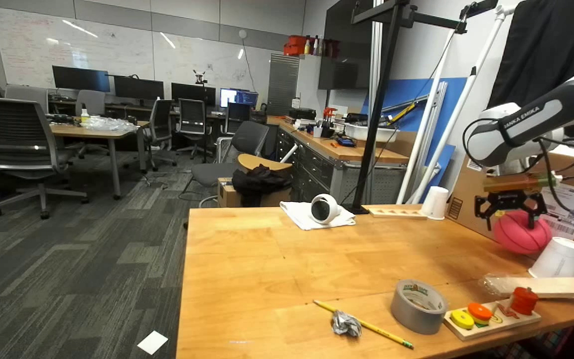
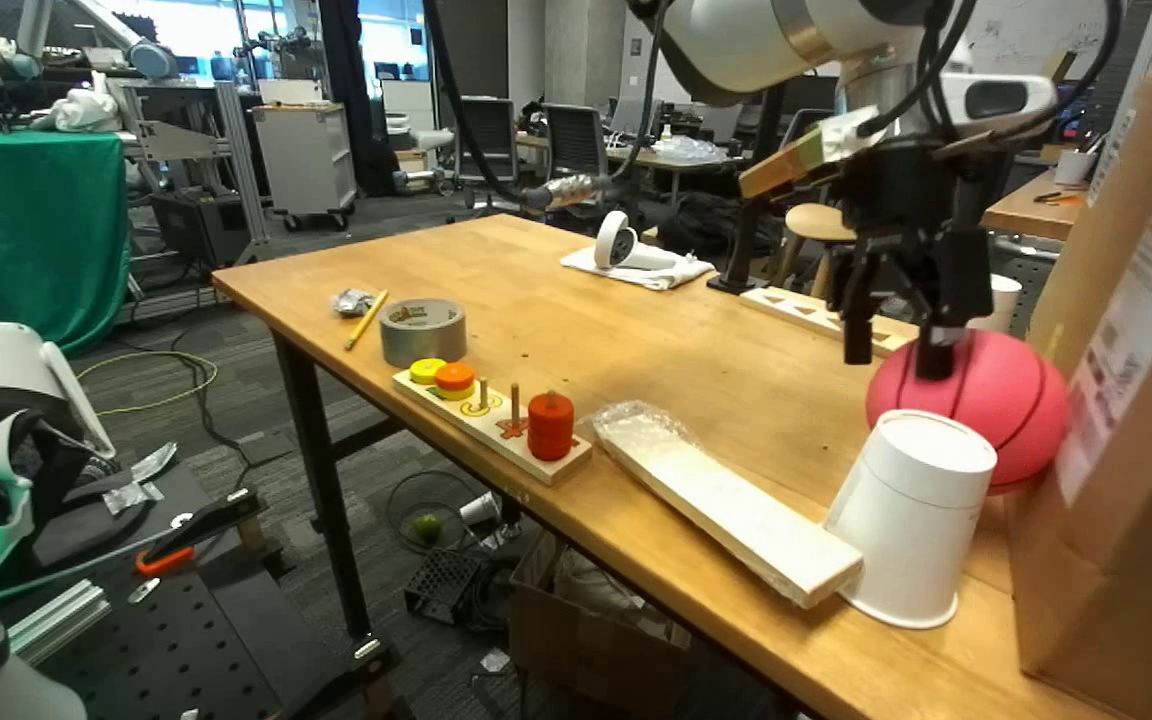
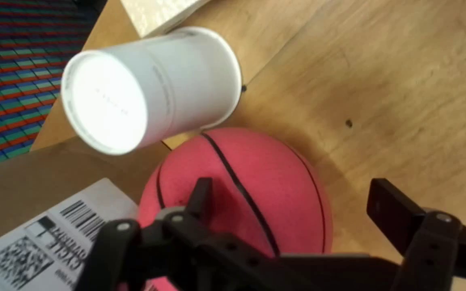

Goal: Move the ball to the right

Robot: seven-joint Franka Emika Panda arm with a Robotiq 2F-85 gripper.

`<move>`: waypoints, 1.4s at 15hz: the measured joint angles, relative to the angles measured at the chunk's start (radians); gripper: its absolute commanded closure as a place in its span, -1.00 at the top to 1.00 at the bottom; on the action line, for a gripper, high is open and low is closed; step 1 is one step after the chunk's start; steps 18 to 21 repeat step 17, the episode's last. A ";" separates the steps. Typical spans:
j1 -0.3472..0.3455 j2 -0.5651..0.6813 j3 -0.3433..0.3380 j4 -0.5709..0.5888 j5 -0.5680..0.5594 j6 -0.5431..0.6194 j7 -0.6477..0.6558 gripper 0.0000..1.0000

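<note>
The ball is red-pink with dark seam lines. It shows in both exterior views (image 1: 518, 239) (image 2: 1011, 395) and in the wrist view (image 3: 265, 182). It sits at the table's end beside the cardboard box, behind an upturned white cup. My gripper shows in both exterior views (image 1: 510, 226) (image 2: 896, 362) and in the wrist view (image 3: 293, 195). It is open, pointing down, with nothing between its fingers gripped. In the wrist view one fingertip lies over the ball's upper surface; the other is past its edge, over bare wood. I cannot tell whether the near finger touches the ball.
The white cup (image 2: 916, 520) stands close to the ball. The cardboard box (image 2: 1116, 580) rises against its other side. A wrapped pale board (image 2: 726, 505), a peg toy (image 2: 496, 425), a tape roll (image 2: 423, 335) and a second cup (image 1: 435, 202) are on the table (image 1: 287, 269).
</note>
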 measured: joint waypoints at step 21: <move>0.025 -0.125 -0.010 -0.021 -0.028 0.082 0.001 1.00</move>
